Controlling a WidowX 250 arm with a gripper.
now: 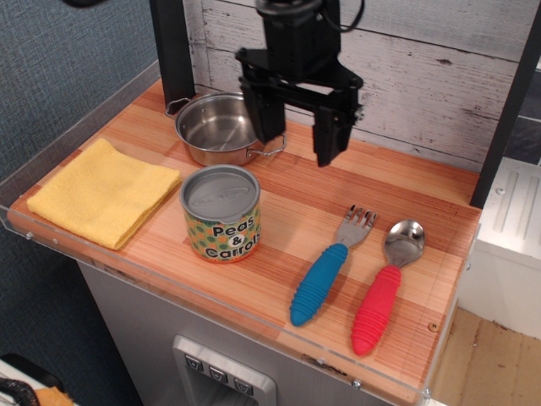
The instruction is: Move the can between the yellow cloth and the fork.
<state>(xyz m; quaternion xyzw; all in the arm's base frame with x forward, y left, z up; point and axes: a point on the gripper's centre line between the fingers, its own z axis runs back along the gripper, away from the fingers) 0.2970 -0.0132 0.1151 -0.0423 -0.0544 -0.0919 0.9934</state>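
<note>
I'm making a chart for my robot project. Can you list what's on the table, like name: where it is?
can: upright, near the front, right beside the yellow cloth
yellow cloth: folded, at the left end
fork: blue handle, lying flat, right of the can
spoon: red handle, lying next to the fork
pot: steel, empty, at the back
gripper: open, holding nothing, up in the air near the pot
table: wooden top
</note>
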